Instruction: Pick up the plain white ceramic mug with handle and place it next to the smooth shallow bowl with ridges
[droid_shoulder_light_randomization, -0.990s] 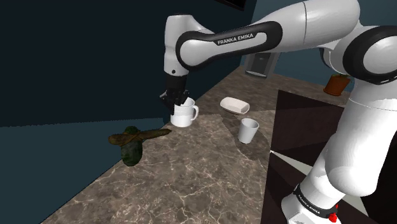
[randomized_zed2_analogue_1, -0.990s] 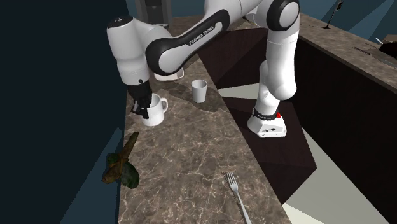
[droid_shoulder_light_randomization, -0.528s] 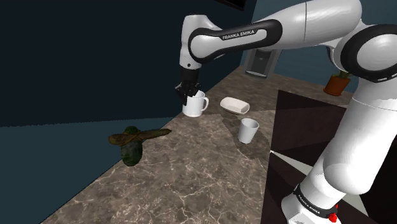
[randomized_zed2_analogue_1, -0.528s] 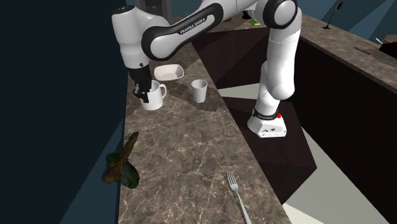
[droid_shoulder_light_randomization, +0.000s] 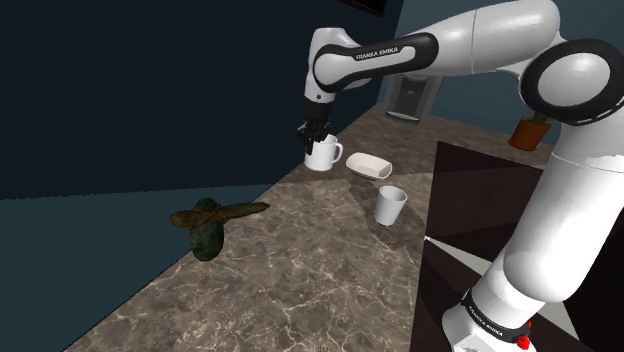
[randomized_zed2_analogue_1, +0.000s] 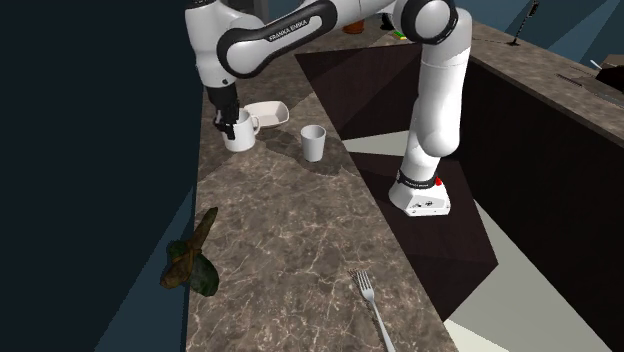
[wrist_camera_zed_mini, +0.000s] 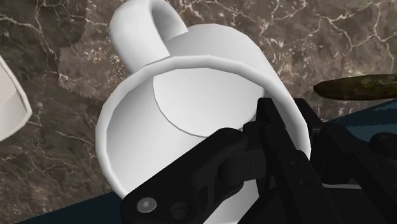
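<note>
Dark marbled countertop runs along a deep blue wall, and the task's thing is now near its far end. The white mug hangs from the black gripper, whose fingers pinch the mug's wall. In the wrist view one finger reaches inside the mug and the other sits outside, with the gripper on the side away from the handle.

A second ago the mug was farther back along the wall-side edge, well apart from the shallow white bowl. Over that second the arm has carried it steadily toward the bowl. In the second exterior view the mug now sits just beside the bowl, with its handle turned toward it. The gripper grips the opposite rim.

A shadow on the stone beside the mug in the wrist view suggests it is a little off the surface, though I cannot tell for certain.

I judge the carry to be nearly finished, so what is left is to lower the mug, let go and back away without nudging the bowl.

Farther out, a plain handleless cup stands between the bowl and the robot's stand. A brown-green leafy object lies back along the counter, and a fork rests near the close end.
</note>
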